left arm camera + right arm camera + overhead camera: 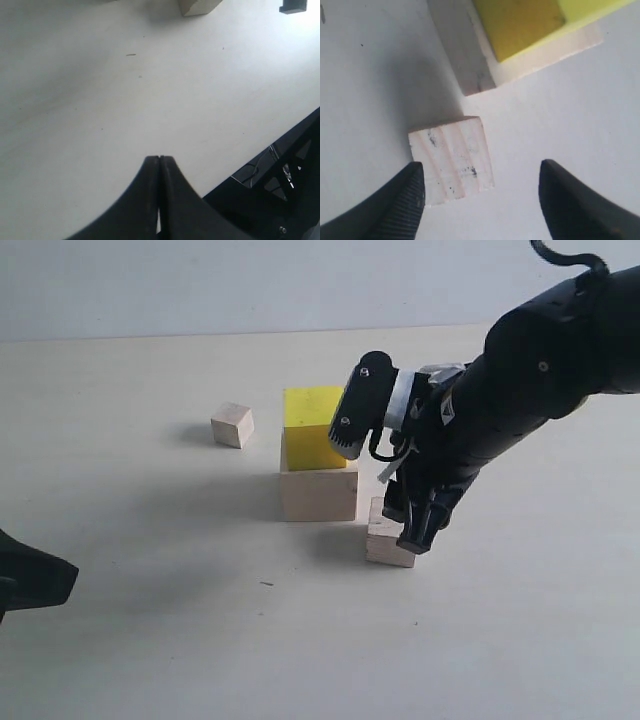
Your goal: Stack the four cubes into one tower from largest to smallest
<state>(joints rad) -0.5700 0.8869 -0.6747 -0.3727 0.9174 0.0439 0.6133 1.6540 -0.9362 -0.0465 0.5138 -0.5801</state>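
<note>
Left claw clenched, empty, high over counter | right claw released, spread over medium cube lying beside the base | done: yellow cube on large cube | left: medium, then small cube, well apart on the counter

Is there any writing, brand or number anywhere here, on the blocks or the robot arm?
None can be read.
The yellow cube, large cube and small cube bear no text.
Dark specks on the medium cube are marks, not letters.
The white band on the right arm looks blank.
</note>
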